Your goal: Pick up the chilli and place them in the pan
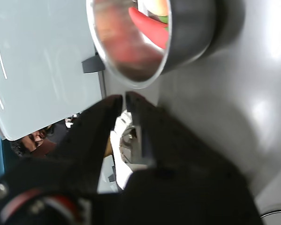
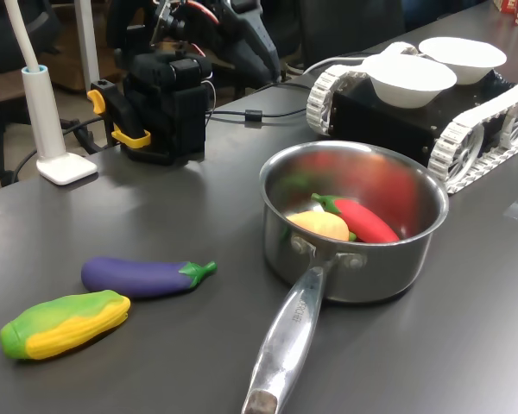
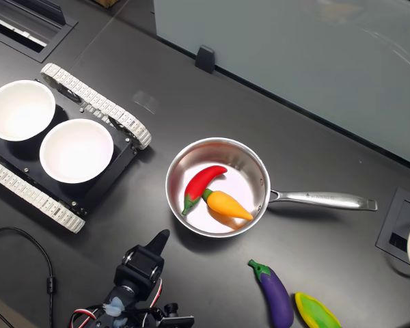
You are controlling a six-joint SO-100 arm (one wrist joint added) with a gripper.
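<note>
The tool point(image 1: 124, 101) is pressed together with nothing between its black fingers, hanging above the dark counter point(image 3: 342, 253), clear of the pan point(image 3: 219, 186). The pan stands just ahead of the tool tips in the wrist view. The chilli point(image 3: 200, 184) lies inside the pan, touching an orange toy point(image 3: 227, 204) beside it. In the second exterior view the pan's handle point(image 3: 324, 199) points away from the tool, toward the second exterior view's right. A purple eggplant point(image 3: 276, 294) rests on the counter, apart from the pan.

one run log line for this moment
chilli: in pan beside orange toy | gripper: shut, empty, off pan | eggplant: on table
</note>
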